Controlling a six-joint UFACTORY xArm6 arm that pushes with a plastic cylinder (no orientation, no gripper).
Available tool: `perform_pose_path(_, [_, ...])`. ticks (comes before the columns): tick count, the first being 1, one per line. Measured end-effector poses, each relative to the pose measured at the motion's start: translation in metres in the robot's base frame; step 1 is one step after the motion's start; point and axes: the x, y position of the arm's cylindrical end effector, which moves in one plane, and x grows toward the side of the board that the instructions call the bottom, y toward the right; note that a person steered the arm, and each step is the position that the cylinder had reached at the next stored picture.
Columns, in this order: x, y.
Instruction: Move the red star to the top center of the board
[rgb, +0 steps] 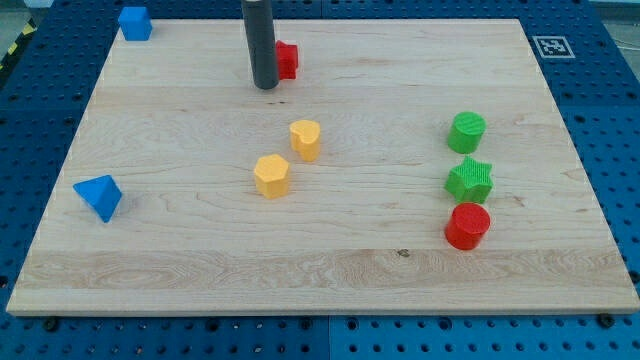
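Note:
The red star (287, 60) lies near the view's top, a little left of centre, partly hidden behind the rod. My tip (265, 86) rests on the board right at the star's left side, touching it or nearly so. The wooden board (180, 260) fills most of the view.
A blue block (134, 23) sits at the top left corner and a blue triangular block (99, 196) at the left edge. A yellow heart (306, 139) and a yellow hexagon (271, 176) lie mid-board. On the right stand a green cylinder (467, 131), a green star (469, 180) and a red cylinder (467, 225).

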Motion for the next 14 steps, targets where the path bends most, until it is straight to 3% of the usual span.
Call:
perform_pose_path(3, [-0.043, 0.000])
perform_pose_path(6, [-0.020, 0.000])
perform_pose_path(11, [-0.048, 0.009])
perform_pose_path(14, [-0.028, 0.026])
